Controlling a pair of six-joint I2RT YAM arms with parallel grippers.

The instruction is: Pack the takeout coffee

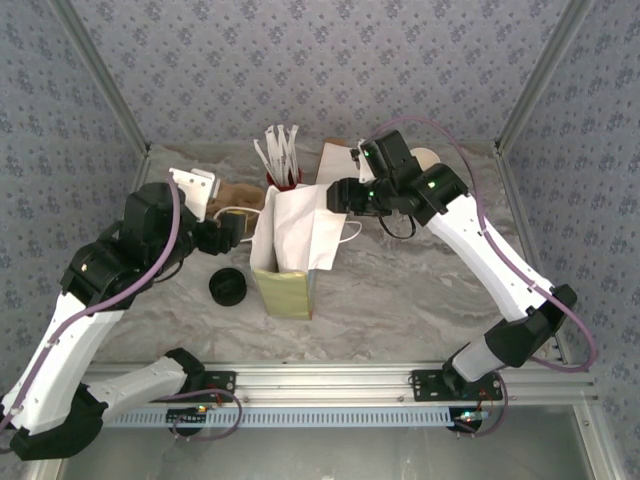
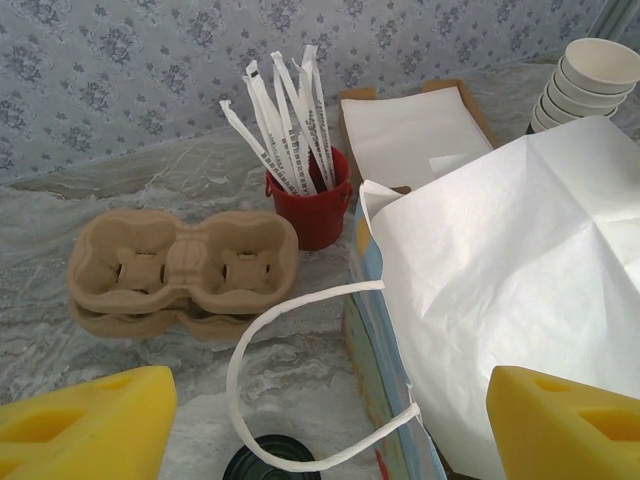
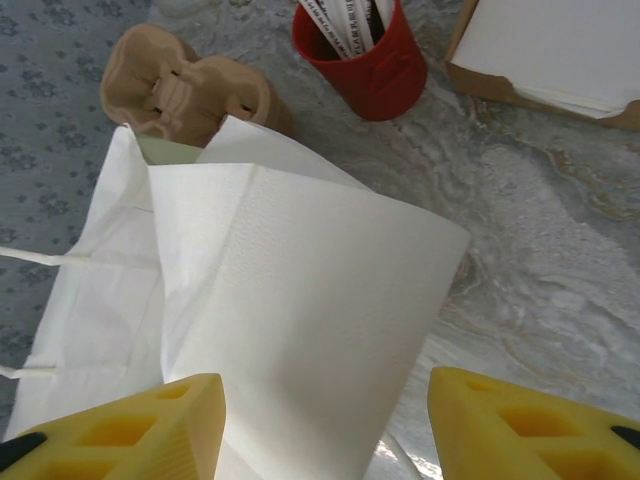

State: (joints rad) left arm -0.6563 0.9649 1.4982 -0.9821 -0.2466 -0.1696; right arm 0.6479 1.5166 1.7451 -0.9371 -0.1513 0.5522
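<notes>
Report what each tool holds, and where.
Neither holds anything: left tool open beside the bag handle, right tool open over the bag.

White-and-black arms [image 1: 480, 240], purple cables [image 1: 177, 220], blocky yellow fingers [image 2: 80, 430].

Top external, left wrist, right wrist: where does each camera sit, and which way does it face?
Top external: above and behind the bases, looking down at the table; left arm and right arm flank the white paper bag.
Left wrist: at the end of the left arm, facing the far wall across the cup carrier; left gripper's fingers at bottom corners.
Right wrist: close over the bag, facing down; right gripper's fingers at the bottom.
Shared: both wrist views show bag, carrier and red cup.
</notes>
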